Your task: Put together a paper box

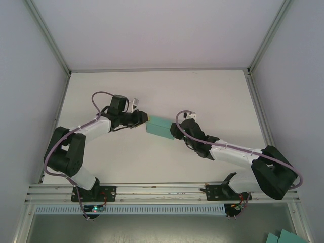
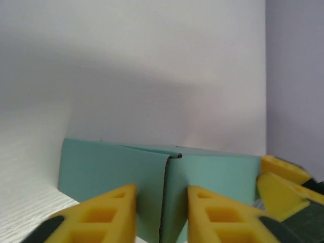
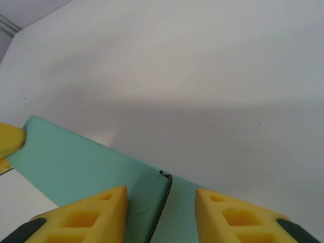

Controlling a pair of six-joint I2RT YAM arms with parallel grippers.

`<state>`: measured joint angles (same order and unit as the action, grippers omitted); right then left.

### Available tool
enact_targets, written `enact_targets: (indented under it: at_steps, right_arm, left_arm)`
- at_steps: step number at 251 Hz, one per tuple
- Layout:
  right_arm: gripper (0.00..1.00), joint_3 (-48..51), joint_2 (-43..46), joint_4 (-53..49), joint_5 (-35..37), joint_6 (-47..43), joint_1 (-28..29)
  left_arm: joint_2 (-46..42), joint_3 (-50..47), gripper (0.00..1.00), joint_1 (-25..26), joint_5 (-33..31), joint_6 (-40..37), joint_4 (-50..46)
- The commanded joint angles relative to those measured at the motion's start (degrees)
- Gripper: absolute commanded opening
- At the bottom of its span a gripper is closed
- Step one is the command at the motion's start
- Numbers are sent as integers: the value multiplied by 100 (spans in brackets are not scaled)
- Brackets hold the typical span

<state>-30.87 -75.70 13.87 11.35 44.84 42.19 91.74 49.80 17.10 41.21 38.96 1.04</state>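
Observation:
The paper box [image 1: 159, 127] is a small teal-green rectangular box near the middle of the white table, with one gripper at each end. My left gripper [image 1: 145, 118] meets its left end. In the left wrist view the yellow fingers [image 2: 109, 212] press on either side of the box [image 2: 101, 167] where a folded card edge runs down between them. My right gripper [image 1: 174, 132] holds the right end. In the right wrist view its fingers [image 3: 96, 212] flank a seam of the box [image 3: 76, 162]. Each wrist view catches the other gripper's yellow fingertips at the far end.
The white table [image 1: 202, 91] stretches open behind and to both sides of the box. Enclosure walls and metal posts bound it. An aluminium rail [image 1: 162, 190] runs along the near edge by the arm bases. Spare teal cards [image 1: 283, 237] lie outside at bottom right.

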Motion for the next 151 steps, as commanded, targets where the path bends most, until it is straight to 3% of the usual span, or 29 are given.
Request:
enact_targets:
  at_steps: [1, 29, 55, 118, 151]
  right_arm:
    - [36, 806, -394, -1504, -312, -67, -144]
    - [27, 1145, -390, -949, -462, 18, -245]
    - [16, 1389, -388, -510, -588, 86, -299]
    - [5, 1255, -95, -526, -669, -50, -317]
    - [11, 664, 258, -1073, -686, -472, -368]
  left_arm:
    - [428, -670, 11, -81, -345, 129, -65]
    - [488, -985, 0, -71, -382, 159, 111]
    - [503, -1226, 0, -70, -471, 172, 257]
    - [339, -952, 0, 1, -671, -90, -152]
    - [112, -401, 16, 161, -792, -287, -536]
